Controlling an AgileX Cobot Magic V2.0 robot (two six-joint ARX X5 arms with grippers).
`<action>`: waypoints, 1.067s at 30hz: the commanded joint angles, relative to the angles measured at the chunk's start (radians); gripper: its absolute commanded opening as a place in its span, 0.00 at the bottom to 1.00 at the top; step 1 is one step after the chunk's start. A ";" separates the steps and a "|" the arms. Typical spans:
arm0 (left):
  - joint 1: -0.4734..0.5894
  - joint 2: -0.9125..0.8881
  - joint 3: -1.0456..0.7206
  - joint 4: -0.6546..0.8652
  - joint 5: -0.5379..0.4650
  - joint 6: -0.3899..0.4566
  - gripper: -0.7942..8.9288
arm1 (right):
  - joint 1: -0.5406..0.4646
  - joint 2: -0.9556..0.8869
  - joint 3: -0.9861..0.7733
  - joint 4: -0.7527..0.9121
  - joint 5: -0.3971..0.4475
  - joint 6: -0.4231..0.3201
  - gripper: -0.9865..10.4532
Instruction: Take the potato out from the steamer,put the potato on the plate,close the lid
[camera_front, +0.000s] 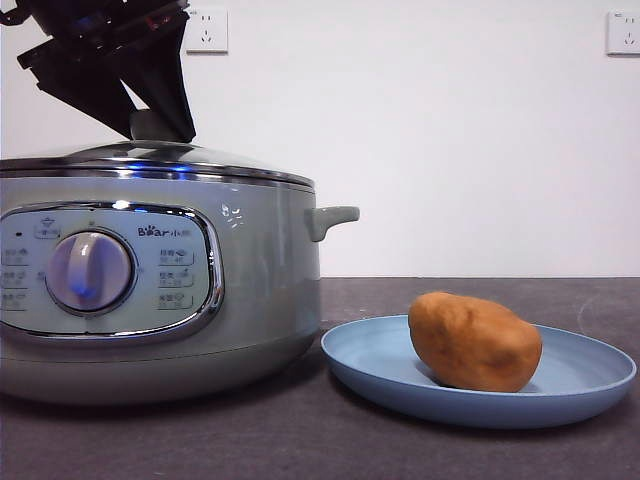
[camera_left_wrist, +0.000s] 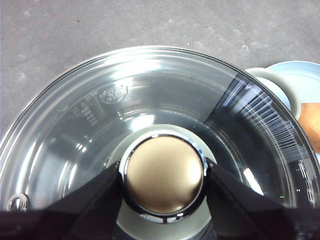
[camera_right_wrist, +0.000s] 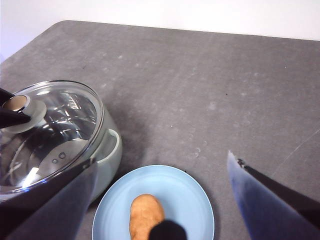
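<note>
A: Where is the lumpy orange-brown potato found?

B: It is seen lying on the wide, shallow, matte light-blue plate, which is set on the dark grey table just beside the large round grey-green steamer. The potato is well apart from both grippers.

A: And how is the low-domed glass lid placed?

B: It is seated on the steamer, its chrome rim lying level along the pot's top edge in the front view. Its stubby knob is clasped by the left gripper: one black jaw is pressed against each side of the knob, so the jaws are closed only as far as the knob allows.

A: What is shown of the right gripper?

B: It is held high above the table, over the plate and the potato. Its jaws are spread wide, and nothing is held between them.

A: What else is noticed?

B: A small side handle on the steamer is pointed toward the plate. Two white wall sockets are mounted on the pale wall behind.
</note>
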 joint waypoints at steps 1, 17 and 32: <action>0.001 0.007 -0.018 -0.024 0.006 -0.027 0.50 | 0.000 -0.001 0.000 0.005 -0.002 0.010 0.47; 0.001 -0.167 -0.003 0.082 0.006 -0.034 0.50 | 0.000 -0.001 0.000 0.007 -0.006 0.010 0.46; 0.001 -0.595 -0.001 0.035 -0.032 -0.049 0.07 | 0.001 -0.001 0.000 0.015 -0.009 -0.029 0.08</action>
